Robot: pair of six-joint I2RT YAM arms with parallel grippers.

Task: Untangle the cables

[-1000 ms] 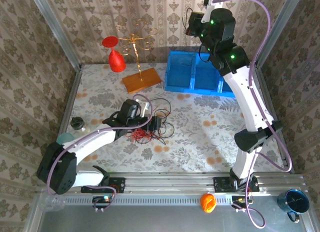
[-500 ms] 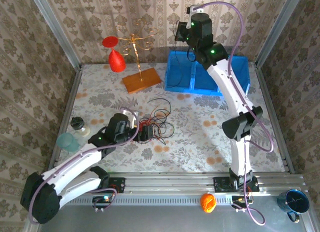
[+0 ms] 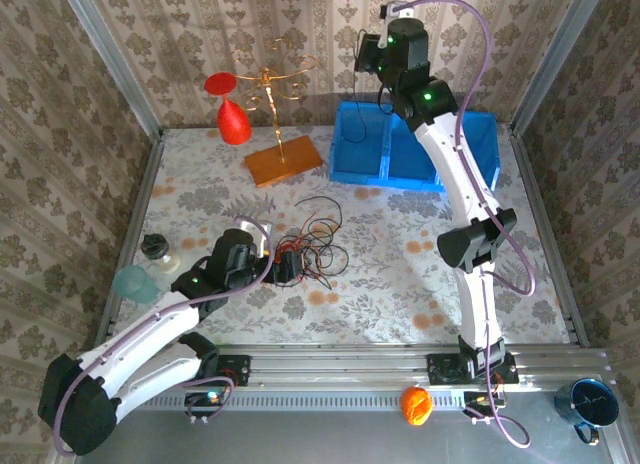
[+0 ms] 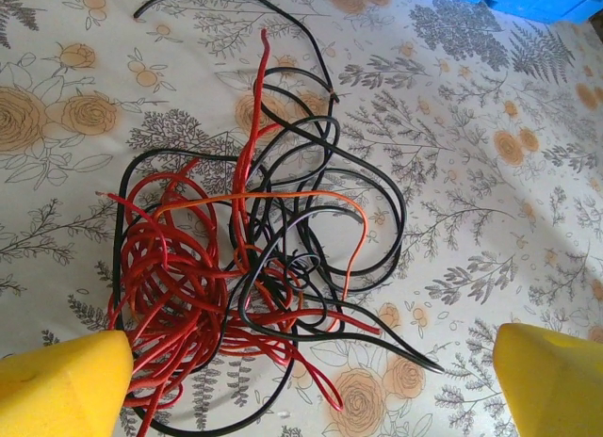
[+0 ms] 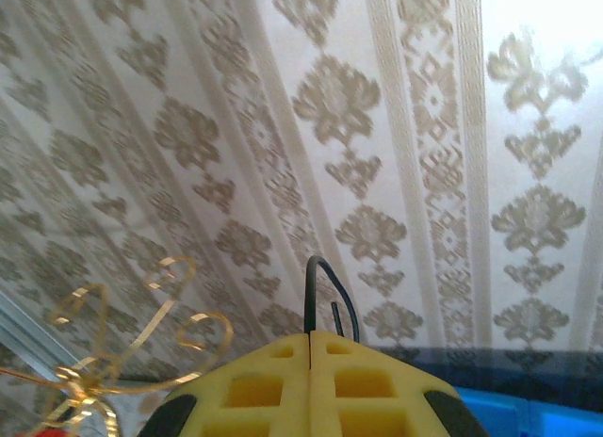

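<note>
Separation of single strands from the tangle is judged to be the step in hand. The cables [image 3: 308,252] lie as a loose heap of red, black and one orange-yellow strand on the table [image 3: 400,284], left of centre and towards the near side. In the left wrist view the red loops are packed at the near left of the cables [image 4: 254,286], while the black loops spread out to the far right.

The left end effector [image 3: 284,266] is held just over the near edge of the heap. Its fingers are spread wide and nothing is gripped by the left end effector [image 4: 306,380].

The right end effector [image 3: 368,54] is raised high at the far side, above the blue bin [image 3: 400,162]. In the right wrist view the fingers of the right end effector [image 5: 310,354] are pressed together on a black cable [image 5: 308,286], which loops out between them.

For the next move, the black cable is probably to be released at the far side. A single outer strand should then be picked from the heap by the left end effector, clear of the dense red knot.
</note>
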